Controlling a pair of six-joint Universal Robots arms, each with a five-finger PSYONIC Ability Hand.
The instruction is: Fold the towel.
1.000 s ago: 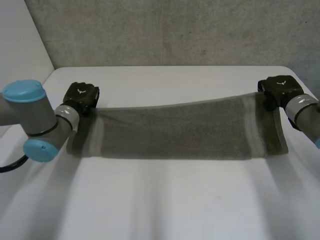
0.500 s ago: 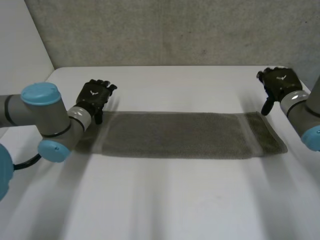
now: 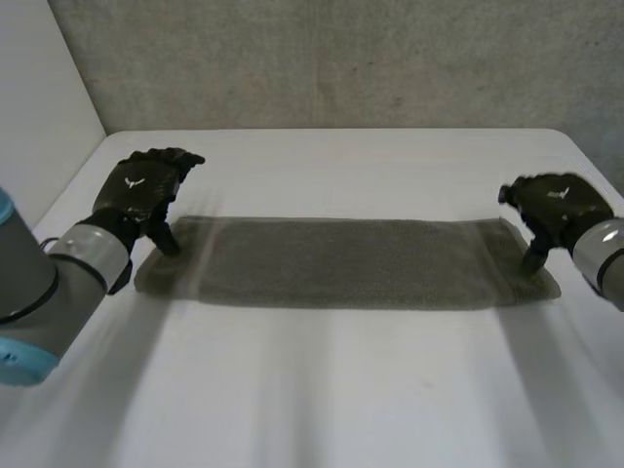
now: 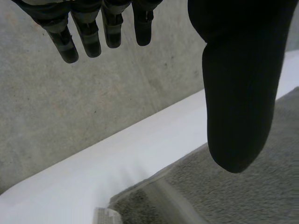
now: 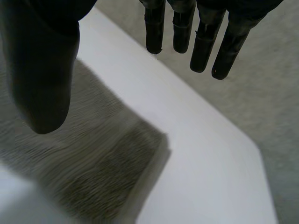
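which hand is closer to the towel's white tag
Left. The left hand hovers over the towel end with the tag; the right hand is at the opposite end.

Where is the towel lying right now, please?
In the head view, the grey towel lies flat across the white table, stretching between the left hand and the right hand.

Dim, soft, even light
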